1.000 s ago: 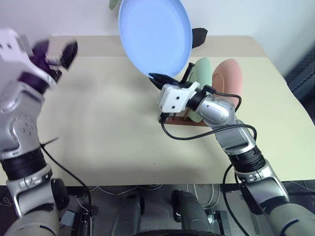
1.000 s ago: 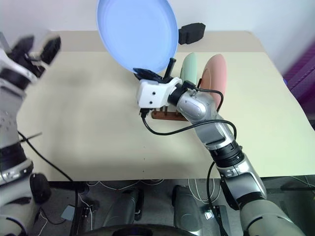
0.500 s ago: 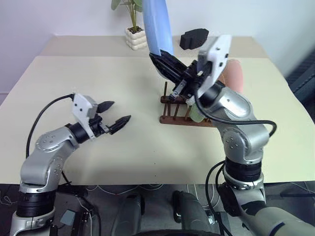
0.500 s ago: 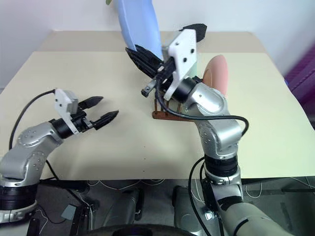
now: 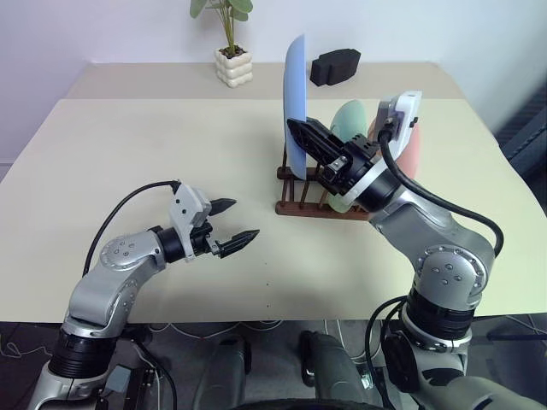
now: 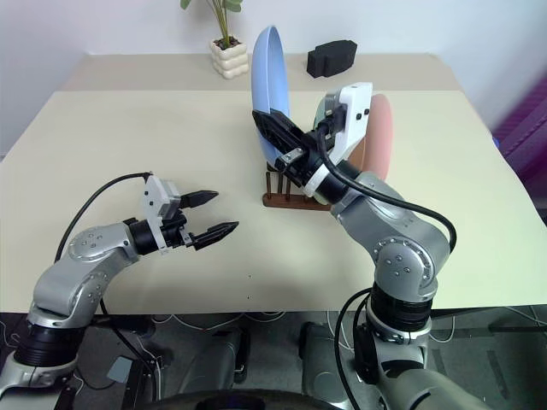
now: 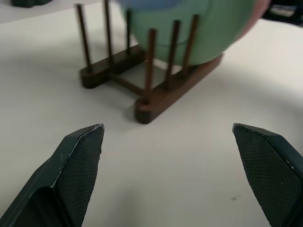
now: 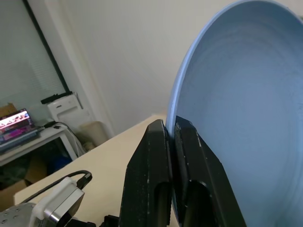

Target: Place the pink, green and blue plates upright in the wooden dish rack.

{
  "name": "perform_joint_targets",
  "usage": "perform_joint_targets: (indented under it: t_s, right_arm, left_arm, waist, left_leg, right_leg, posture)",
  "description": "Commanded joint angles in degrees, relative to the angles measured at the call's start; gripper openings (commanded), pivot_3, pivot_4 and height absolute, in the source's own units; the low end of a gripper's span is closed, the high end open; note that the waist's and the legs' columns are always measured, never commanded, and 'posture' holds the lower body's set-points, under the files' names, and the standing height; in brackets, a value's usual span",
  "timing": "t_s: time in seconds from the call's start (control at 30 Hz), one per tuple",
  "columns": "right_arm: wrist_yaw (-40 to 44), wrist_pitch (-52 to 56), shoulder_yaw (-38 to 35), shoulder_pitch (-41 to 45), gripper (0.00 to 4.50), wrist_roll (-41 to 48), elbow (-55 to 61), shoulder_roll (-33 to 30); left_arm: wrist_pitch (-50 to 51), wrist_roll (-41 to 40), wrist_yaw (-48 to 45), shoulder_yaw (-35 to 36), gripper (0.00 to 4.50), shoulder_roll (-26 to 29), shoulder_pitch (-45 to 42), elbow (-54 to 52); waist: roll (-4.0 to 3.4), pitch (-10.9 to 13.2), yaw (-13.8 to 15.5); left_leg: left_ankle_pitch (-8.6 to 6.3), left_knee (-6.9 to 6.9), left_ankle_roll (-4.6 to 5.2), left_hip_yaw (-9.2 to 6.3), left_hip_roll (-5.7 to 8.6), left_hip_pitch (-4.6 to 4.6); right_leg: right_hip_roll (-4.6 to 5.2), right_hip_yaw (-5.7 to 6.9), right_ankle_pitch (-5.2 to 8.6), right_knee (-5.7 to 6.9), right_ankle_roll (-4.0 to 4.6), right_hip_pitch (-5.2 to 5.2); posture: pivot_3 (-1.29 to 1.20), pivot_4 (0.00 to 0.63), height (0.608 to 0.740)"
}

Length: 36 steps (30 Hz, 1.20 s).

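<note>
One blue plate [image 5: 295, 102], pinched edge-on in my right gripper [image 5: 309, 137], stands upright directly above the wooden dish rack [image 5: 316, 198]. Its free slot lies straight below; my left gripper [image 5: 229, 226] waits open, well apart.

blue plate [image 5: 296, 107] turned from face-on to edge-on above rack [image 5: 320, 195], left claw [image 5: 237, 226] lowered toward table [image 5: 128, 154]

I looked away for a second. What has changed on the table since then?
The right gripper, shut on the blue plate, has turned it from facing the camera to edge-on and now holds it above the dish rack. The open left gripper has dropped from high on the left to just above the table. The green plate and pink plate stayed upright in the rack.
</note>
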State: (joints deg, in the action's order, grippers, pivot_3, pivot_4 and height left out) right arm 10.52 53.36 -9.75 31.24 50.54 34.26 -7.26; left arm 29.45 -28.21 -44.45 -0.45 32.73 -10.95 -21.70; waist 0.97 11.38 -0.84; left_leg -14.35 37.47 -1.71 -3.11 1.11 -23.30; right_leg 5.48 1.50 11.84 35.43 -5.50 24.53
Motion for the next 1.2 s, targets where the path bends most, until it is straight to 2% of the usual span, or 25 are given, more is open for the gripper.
perform_joint_targets:
  t_s: [0.03, 0.47, 0.83, 0.97, 1.17, 1.2]
  right_arm:
    - [-2.37, -0.64, -1.92, 0.02, 0.0, 5.12, 0.58, 0.69]
    - [-4.34, -2.39, -1.93, -0.82, 0.0, 10.64, -3.85, -1.17]
    - [-9.75, -3.11, -3.32, 0.18, 0.0, 14.6, -9.19, -1.32]
    - [-10.18, -3.41, -3.08, -0.13, 1.39, 14.76, -9.34, -1.65]
    - [-9.85, -4.07, -2.29, -0.03, 4.38, 14.41, -8.4, -2.68]
    - [-9.6, -4.19, -2.09, 0.19, 4.38, 14.14, -7.93, -3.16]
  left_arm:
    - [0.48, -1.4, -0.28, -0.11, 4.47, 0.0, -0.67, -3.65]
    - [-1.31, -0.52, -0.93, -0.34, 4.47, -0.25, 0.91, -3.0]
    - [-4.33, 0.69, -1.88, -1.0, 4.47, -0.91, 1.98, -1.44]
    - [-4.93, 1.03, -2.11, -1.13, 4.5, -1.11, 2.15, -1.01]
    - [-4.88, 1.27, -2.05, -1.28, 4.5, -1.36, 2.32, -1.15]
    - [-4.81, 1.27, -2.04, -1.3, 4.5, -1.4, 2.33, -1.2]
  waist:
    - [0.0, 0.0, -0.01]
    - [0.0, 0.0, -0.02]
    - [-0.01, 0.0, 0.0]
    - [-0.01, 0.0, 0.0]
    - [-0.01, 0.0, 0.0]
    - [-0.01, 0.0, 0.0]
  left_leg:
    - [0.0, 0.0, 0.0, 0.0, 0.0, 0.0]
    - [0.0, 0.0, 0.01, 0.01, -0.01, 0.0]
    - [0.0, -0.01, 0.01, 0.01, -0.01, -0.01]
    - [0.0, -0.02, 0.01, 0.02, -0.01, -0.01]
    - [0.0, -0.02, 0.01, 0.01, -0.01, -0.01]
    - [0.0, -0.02, 0.01, 0.01, -0.01, -0.01]
  right_leg:
    - [0.0, 0.0, 0.0, 0.0, 0.0, 0.0]
    - [-0.01, 0.0, 0.03, -0.01, 0.04, 0.0]
    - [-0.02, 0.0, 0.06, -0.03, 0.1, 0.0]
    - [-0.02, 0.0, 0.06, -0.04, 0.1, 0.0]
    - [-0.02, 0.0, 0.07, -0.06, 0.11, 0.0]
    - [-0.02, 0.0, 0.07, -0.06, 0.11, 0.0]
  posture:
    - [0.0, 0.15, 0.74]
    - [0.0, 0.15, 0.74]
    - [0.0, 0.15, 0.74]
    - [0.0, 0.15, 0.74]
    - [0.0, 0.15, 0.74]
    - [0.0, 0.15, 0.74]
